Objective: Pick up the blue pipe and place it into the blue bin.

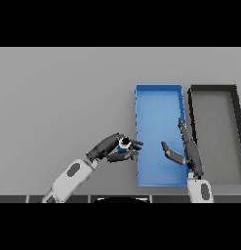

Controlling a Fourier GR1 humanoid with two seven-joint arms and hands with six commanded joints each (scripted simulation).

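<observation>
A short blue pipe [124, 143] with a dark open end is held upright in my left hand [111, 148], whose fingers and thumb are curled round it. The hand sits just left of the blue bin [158, 105], near its left wall and toward its near end. The bin is a long rectangular tray lying to the right of centre. My right hand [185, 149] hovers over the bin's right part with straight fingers pointing away and the thumb spread to the left, holding nothing.
A dark grey bin [236, 134] of about the same size lies right beside the blue bin, on its right. The grey table [63, 97] stretches away to the left and behind.
</observation>
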